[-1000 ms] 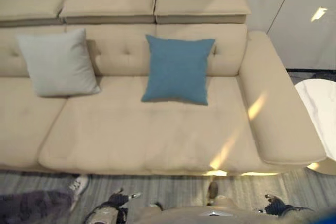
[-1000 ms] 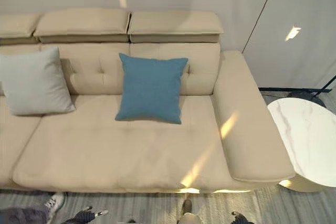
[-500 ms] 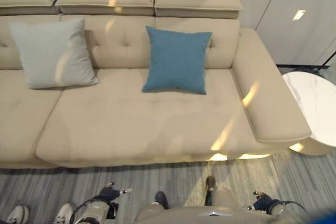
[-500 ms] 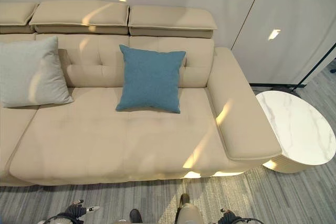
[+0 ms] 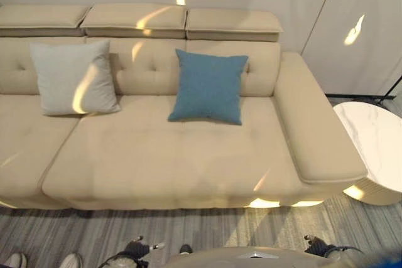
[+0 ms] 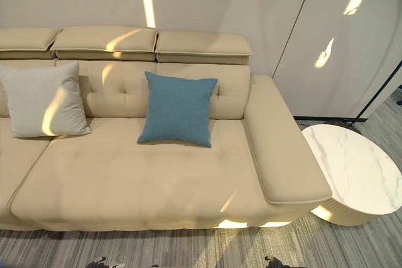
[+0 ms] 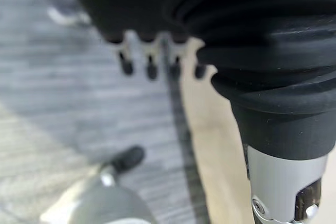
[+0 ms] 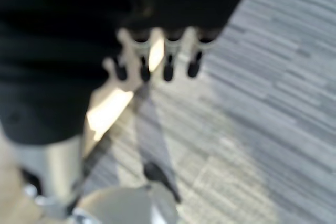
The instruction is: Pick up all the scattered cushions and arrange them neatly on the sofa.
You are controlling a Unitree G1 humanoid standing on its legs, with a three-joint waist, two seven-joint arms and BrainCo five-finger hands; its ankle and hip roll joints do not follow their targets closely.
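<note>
Meanwhile, a blue cushion (image 5: 208, 86) and grey cushion (image 5: 74, 78) are propped against the sofa (image 5: 163, 161) backrest, seat left bare; left hand (image 7: 152, 59) and right hand (image 8: 157, 56) are hung relaxed, empty, above the floor (image 8: 273, 108).

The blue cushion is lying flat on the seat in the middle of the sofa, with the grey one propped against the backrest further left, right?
Not quite. In the left eye view the blue cushion stands propped against the backrest of the sofa, not lying flat on the seat. The grey cushion is propped against the backrest further left, as you said.

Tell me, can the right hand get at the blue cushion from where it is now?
Probably not yet: the right hand hangs low over the floor, while the blue cushion leans against the sofa backrest, across the whole seat.
</note>
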